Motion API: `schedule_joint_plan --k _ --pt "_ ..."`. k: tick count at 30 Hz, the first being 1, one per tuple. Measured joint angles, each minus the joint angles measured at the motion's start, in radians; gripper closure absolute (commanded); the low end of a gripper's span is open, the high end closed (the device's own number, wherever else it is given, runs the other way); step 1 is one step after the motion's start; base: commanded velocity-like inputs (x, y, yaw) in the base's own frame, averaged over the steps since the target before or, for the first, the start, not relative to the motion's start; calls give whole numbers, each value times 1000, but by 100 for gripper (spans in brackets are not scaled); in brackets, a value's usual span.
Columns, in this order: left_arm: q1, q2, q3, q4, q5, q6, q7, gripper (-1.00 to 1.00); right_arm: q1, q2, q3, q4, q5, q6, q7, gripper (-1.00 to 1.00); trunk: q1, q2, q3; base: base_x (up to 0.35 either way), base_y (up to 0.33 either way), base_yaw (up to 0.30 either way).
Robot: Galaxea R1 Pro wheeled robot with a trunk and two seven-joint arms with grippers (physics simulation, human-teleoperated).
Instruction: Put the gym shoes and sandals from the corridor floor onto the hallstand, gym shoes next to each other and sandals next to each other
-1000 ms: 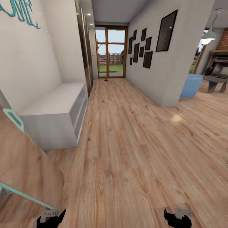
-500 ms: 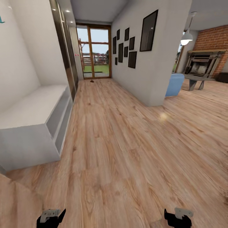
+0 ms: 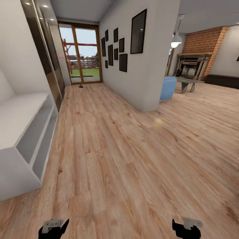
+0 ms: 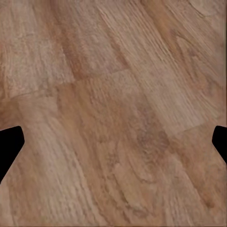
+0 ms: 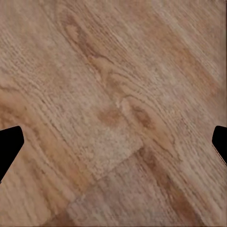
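Note:
The pale grey hallstand (image 3: 20, 116) stands against the left wall, its two open shelf rows facing the corridor floor (image 3: 109, 159) of light wood planks. Far down the corridor, by the glass door, lies a small dark brown thing (image 3: 80, 86), too small to identify. The gym shoes are out of view. My left gripper (image 3: 53, 227) and right gripper (image 3: 186, 227) hang low at the picture's bottom edge. In the wrist views the left gripper (image 4: 113, 142) and right gripper (image 5: 113, 142) are both open over bare planks, with nothing between the fingers.
A white wall (image 3: 139, 76) with black picture frames bounds the corridor on the right and ends at a corner. Beyond it, the planks widen into a living room with a blue seat (image 3: 167, 88) and a brick fireplace (image 3: 192, 66). Mirrored wardrobe doors (image 3: 46, 56) follow the hallstand.
The whole picture has shifted left, so the camera has turned right: the hallstand slid toward the left edge and more of the living room shows. Both grippers look unchanged.

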Motion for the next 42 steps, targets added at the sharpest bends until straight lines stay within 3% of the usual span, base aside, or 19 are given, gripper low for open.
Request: schedule_joint_plan --k 32,42 --pt "0 0 2 0 0 -1 1 -100 0 0 0 -1 0 -2 3 -100 0 0 0 337 0 -10" --pt "1 0 2 8 0 -1 2 -100 0 3 0 -1 0 -3 0 -100 0 0 0 337 0 192"
